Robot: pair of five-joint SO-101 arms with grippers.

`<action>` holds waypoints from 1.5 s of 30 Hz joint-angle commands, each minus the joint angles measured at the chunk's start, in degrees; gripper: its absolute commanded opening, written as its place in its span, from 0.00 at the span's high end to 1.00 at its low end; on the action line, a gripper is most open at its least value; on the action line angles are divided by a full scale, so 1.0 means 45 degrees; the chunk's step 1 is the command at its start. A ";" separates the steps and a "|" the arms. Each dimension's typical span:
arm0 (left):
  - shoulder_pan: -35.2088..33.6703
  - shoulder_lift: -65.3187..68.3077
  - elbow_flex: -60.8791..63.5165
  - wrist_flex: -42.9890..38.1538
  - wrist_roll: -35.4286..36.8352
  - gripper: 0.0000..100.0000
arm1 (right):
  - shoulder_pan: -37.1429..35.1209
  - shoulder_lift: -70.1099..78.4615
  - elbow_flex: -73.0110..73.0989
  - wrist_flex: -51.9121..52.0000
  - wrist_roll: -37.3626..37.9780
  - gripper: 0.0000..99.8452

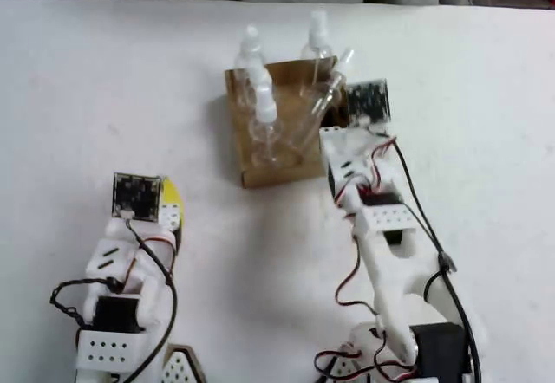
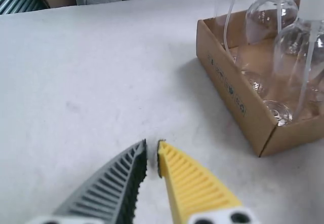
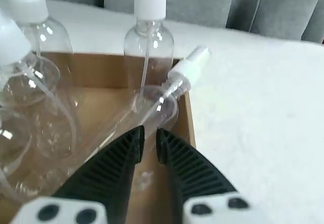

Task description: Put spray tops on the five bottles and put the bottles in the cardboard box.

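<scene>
A cardboard box (image 1: 277, 175) sits mid-table with several clear bottles in it, each wearing a white spray top. Most stand upright, such as one (image 1: 264, 123) near the front and one (image 3: 148, 36) at the back. One bottle (image 1: 323, 97) leans tilted against the box wall (image 3: 188, 117), its spray top (image 3: 188, 69) poking over the rim. My right gripper (image 3: 149, 138) hovers shut just above this leaning bottle (image 3: 154, 107), at the box's right side (image 1: 332, 121). My left gripper (image 2: 152, 155), grey and yellow, is shut with nothing in it over bare table, left of the box (image 2: 233, 95).
The white table (image 1: 104, 80) stretches wide to the left and right of the box. A grey curtain (image 3: 243, 6) hangs behind the far edge. Cables trail along the right arm (image 1: 390, 253).
</scene>
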 commanded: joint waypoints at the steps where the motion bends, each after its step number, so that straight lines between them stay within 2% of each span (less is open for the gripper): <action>1: -0.0088 -0.0068 -0.0039 -0.0469 -0.0137 0.94 | 0.0127 -0.0322 -0.1973 0.2842 -0.0684 0.99; 5: -0.0088 -0.0068 -0.0039 -0.0469 -0.0137 0.94 | 0.0127 0.0694 -0.3731 0.4718 -0.1719 0.98; 12: -0.0088 -0.0068 -0.0039 -0.0469 -0.0137 0.94 | -0.0576 0.2628 -0.6115 0.7238 -0.2852 0.81; 18: -0.0088 -0.0068 -0.0039 -0.0469 -0.0137 0.94 | -0.0967 0.3507 -0.7189 0.7258 -0.2891 0.80; 23: -0.0088 -0.0068 -0.0039 -0.0488 -0.0137 0.94 | -0.1241 0.3956 -0.7853 0.7258 -0.4024 0.80; 30: -0.0088 -0.0068 -0.0039 -0.0488 -0.0137 0.94 | -0.1182 0.4991 -0.8400 0.7219 -0.4122 0.80; 37: -0.0088 -0.0068 -0.0039 -0.0488 -0.0137 0.94 | -0.1260 0.5402 -0.8420 0.7004 -0.4122 0.64; 40: -0.0088 -0.0068 -0.0039 -0.0488 -0.0137 0.94 | -0.1280 0.5343 -0.8420 0.6984 -0.4239 0.62; 45: -0.0088 -0.0068 -0.0039 -0.0488 -0.0137 0.94 | -0.1553 0.5324 -0.8420 0.6984 -0.5939 0.63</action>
